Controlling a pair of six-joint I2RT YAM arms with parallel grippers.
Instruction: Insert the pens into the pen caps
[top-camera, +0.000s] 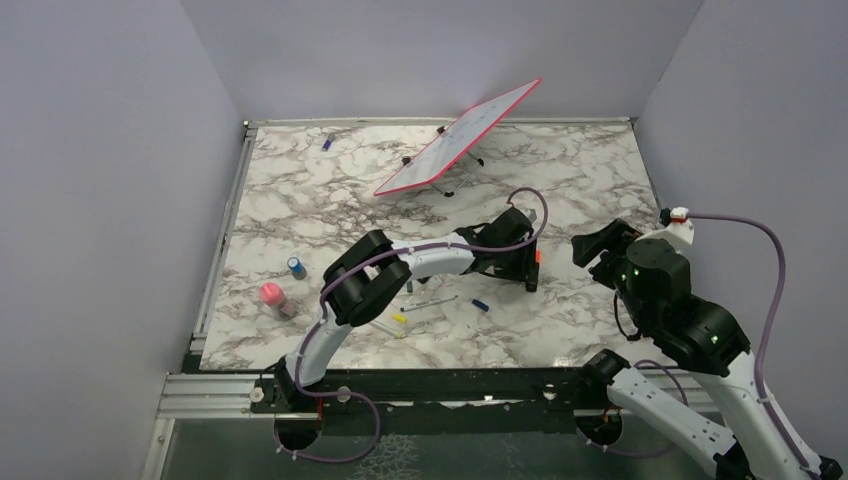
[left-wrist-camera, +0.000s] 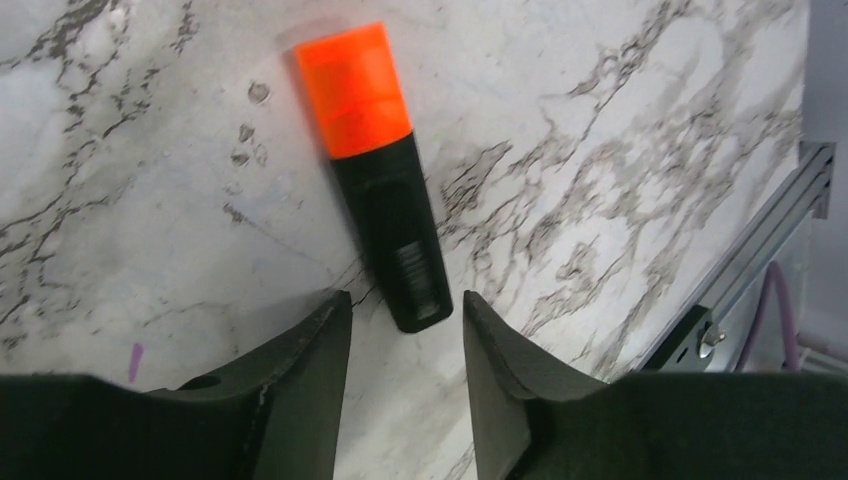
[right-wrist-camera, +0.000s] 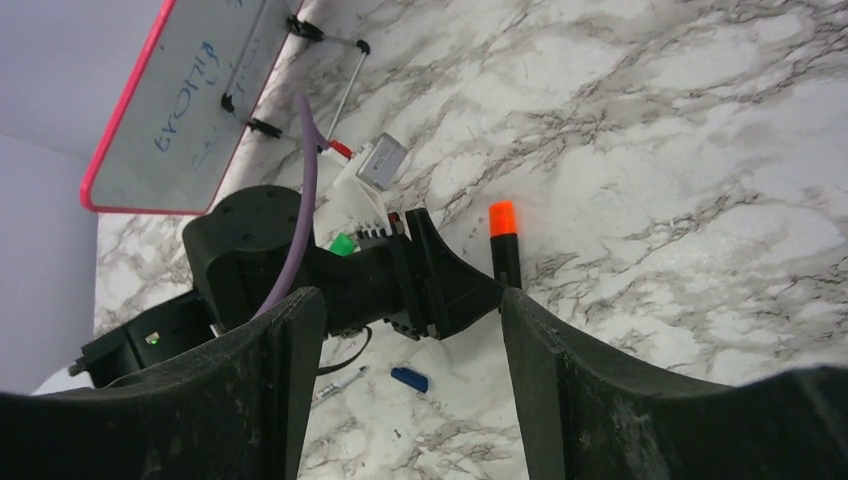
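Highlighter pen with a thick black barrel and a bright orange end (left-wrist-camera: 385, 190) is lying flat on the white, grey-veined marble table (top-camera: 330, 200), right of centre, with the orange end pointing away from the arm bases. Left claw (left-wrist-camera: 405, 297) is sitting low over the table at the barrel's black tail. Its fingers are spread, one on each side of the tail, with a sliver of marble showing on both sides, so it is not pinching the barrel. Right claw (right-wrist-camera: 410, 295) is hanging in the air to the right of the highlighter, well apart from it, with fingers spread wide and nothing between them. Its camera is looking down on the left arm's wrist. Thin white-barrelled pen (top-camera: 430, 302) is lying near the front middle of the table, close to the left arm's elbow. Small dark blue cap (top-camera: 481, 304) is lying just right of that pen, not touching it. Tiny yellow piece (top-camera: 400, 319) is lying just left of the pen, too small to tell whether it is a cap or a pen end. Small blue cylinder (top-camera: 296, 267) and pink-topped object (top-camera: 272, 295) are standing near each other at the left side of the table; what they are is unclear. Pink-edged whiteboard (top-camera: 455, 140) with blue writing is leaning tilted on a black wire stand at the back.
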